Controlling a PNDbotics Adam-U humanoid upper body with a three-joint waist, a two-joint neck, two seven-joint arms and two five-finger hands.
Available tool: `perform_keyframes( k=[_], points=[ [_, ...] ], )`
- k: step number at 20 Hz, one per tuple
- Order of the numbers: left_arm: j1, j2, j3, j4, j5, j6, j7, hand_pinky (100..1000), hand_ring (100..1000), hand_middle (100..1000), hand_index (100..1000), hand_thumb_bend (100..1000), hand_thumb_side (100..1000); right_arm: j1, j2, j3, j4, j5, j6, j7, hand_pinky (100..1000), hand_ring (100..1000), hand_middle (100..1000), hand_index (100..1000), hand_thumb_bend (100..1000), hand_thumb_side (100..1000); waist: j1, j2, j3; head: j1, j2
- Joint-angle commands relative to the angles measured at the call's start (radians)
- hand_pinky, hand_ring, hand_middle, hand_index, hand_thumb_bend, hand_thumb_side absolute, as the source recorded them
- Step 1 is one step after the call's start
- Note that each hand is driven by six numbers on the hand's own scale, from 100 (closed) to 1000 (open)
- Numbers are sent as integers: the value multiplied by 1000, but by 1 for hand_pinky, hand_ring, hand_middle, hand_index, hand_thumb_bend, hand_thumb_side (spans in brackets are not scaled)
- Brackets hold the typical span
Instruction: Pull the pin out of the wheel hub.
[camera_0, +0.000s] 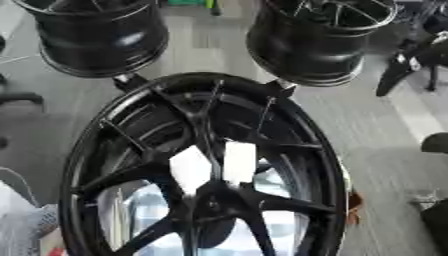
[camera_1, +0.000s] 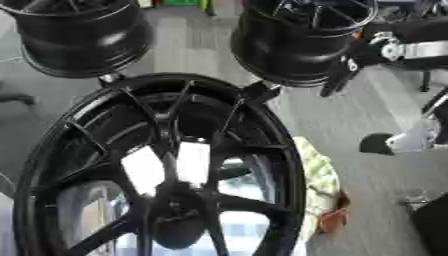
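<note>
Wheel hub (camera_0: 210, 202): large, black and many-spoked; it lies flat and fills the near middle of the grey floor (camera_0: 376, 130), its rim running from the lower edge up past mid-height.
Pin: cannot be made out; two pale patches (camera_0: 214, 165) show between the spokes just above the hub centre, and what they are cannot be told.
Rear wheels: two more black wheels sit beyond the hub, one at the far left (camera_0: 101, 40) and one at the far right (camera_0: 306, 45), each just above the big rim.
Right hand (camera_1: 339, 75): comes in from the upper right on a black and silver arm (camera_1: 402, 50) and hangs beside the far right wheel, apart from the hub; whether its fingers are relaxed or clenched cannot be told.
Left hand: outside both views.
Cloth (camera_1: 319, 175): yellow-green, lying on the floor just right of the hub's rim.
</note>
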Motion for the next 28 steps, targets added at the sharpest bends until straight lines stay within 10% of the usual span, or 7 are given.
perform_keyframes(
  k=[1, 28],
  points=[
    [-6, 28, 9, -17, -2, -1, -2, 770, 867, 739, 879, 309, 719, -17, -24, -18, -6, 5, 6, -6, 845, 798, 751, 815, 394, 313, 2, -16, 0, 0, -8],
    [-11, 27, 1, -17, 4, 0, -11, 769, 866, 740, 877, 311, 720, -148, 8, 83, -6, 69, 42, -1, 839, 801, 755, 821, 483, 337, -9, -29, 15, -16, -7]
  ],
)
